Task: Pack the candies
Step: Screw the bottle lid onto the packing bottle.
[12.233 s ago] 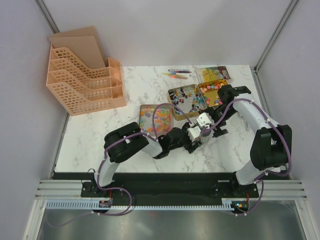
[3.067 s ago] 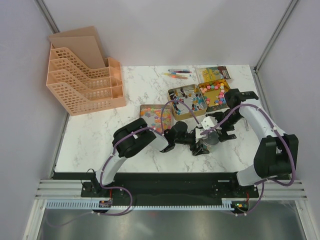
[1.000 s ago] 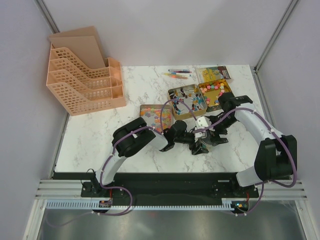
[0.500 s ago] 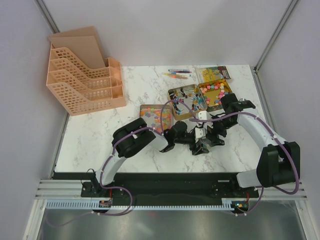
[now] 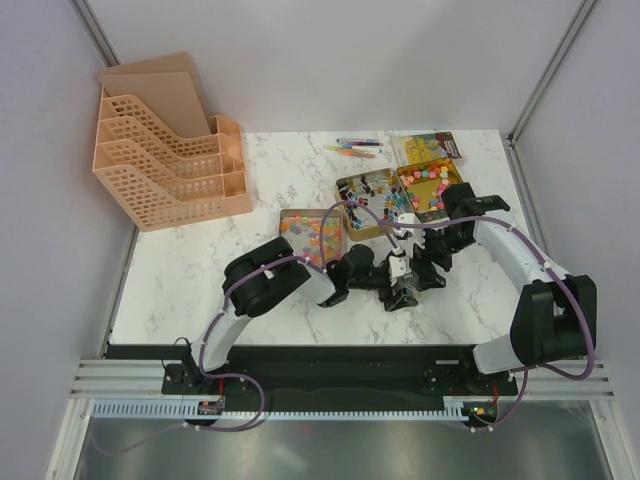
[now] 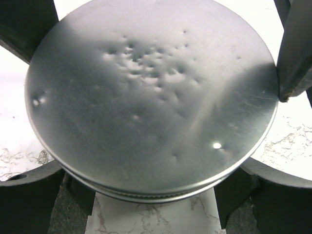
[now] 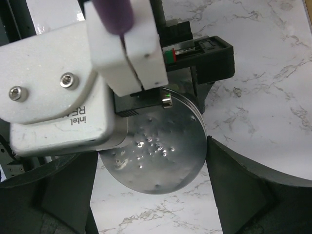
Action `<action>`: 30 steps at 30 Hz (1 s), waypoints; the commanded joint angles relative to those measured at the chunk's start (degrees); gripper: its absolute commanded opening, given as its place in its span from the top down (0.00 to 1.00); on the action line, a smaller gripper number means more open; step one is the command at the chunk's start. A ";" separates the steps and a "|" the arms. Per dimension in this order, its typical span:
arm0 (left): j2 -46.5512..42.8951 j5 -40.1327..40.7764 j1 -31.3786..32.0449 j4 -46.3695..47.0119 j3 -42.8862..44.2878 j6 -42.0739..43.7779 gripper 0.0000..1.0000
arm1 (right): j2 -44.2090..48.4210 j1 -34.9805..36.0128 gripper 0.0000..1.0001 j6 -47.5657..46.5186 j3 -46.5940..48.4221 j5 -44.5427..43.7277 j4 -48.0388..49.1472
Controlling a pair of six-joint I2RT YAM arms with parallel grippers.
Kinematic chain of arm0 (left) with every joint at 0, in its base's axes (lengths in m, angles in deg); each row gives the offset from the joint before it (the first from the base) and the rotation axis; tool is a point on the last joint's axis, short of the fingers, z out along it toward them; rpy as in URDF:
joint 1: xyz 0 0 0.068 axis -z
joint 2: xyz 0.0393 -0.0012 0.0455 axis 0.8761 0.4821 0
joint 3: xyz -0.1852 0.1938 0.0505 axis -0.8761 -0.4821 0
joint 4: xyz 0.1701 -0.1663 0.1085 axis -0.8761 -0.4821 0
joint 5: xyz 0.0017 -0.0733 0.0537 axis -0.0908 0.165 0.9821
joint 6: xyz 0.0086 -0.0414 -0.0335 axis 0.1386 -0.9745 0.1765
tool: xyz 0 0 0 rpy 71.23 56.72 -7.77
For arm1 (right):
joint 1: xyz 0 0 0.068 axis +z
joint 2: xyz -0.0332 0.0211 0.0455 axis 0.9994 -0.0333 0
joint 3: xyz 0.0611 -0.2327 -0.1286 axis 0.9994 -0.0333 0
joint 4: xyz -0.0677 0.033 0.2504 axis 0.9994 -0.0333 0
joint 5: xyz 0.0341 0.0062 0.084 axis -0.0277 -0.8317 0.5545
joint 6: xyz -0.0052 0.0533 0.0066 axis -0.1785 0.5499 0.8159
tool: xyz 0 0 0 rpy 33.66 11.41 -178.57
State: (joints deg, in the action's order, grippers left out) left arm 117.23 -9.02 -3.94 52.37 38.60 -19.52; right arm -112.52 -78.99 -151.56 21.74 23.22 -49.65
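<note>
Spanning the whole scene is the marble table (image 5: 190, 290), with a peach lattice file rack (image 5: 165, 165) standing at its far left. Next in size, three shallow rectangular tins (image 5: 341, 187) sit in a row from the centre toward the far right. All the candies (image 5: 428, 186) lie in them: pastel lumps in the left one, lollipops on white sticks in the middle, bright mixed pieces on the right. Just near of them, the left gripper (image 6: 158, 66) is clamped across the rim of a round tin (image 6: 146, 126), its flat, dented metal face up. The right gripper (image 7: 151, 156) hangs above that tin with its jaws closed partway onto it. A few pens (image 5: 352, 149) lie at the far edge. Each candy looks light, hard and likely to roll or squirt out of a pinch. The safest hold is probably mid-body, across the short width, with wrapped pieces gripping better than the smooth lumps.
</note>
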 commanded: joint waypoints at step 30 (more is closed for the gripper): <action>3.74 1.99 -1.95 -15.64 -2.21 2.12 0.98 | -6.80 -9.46 0.02 -38.58 13.24 -0.20 -21.11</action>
State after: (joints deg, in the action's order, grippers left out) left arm 117.06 -10.03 -4.38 51.72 38.69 -18.93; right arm -120.08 -89.56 -182.86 33.91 19.44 -62.62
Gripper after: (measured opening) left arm 0.851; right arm 0.980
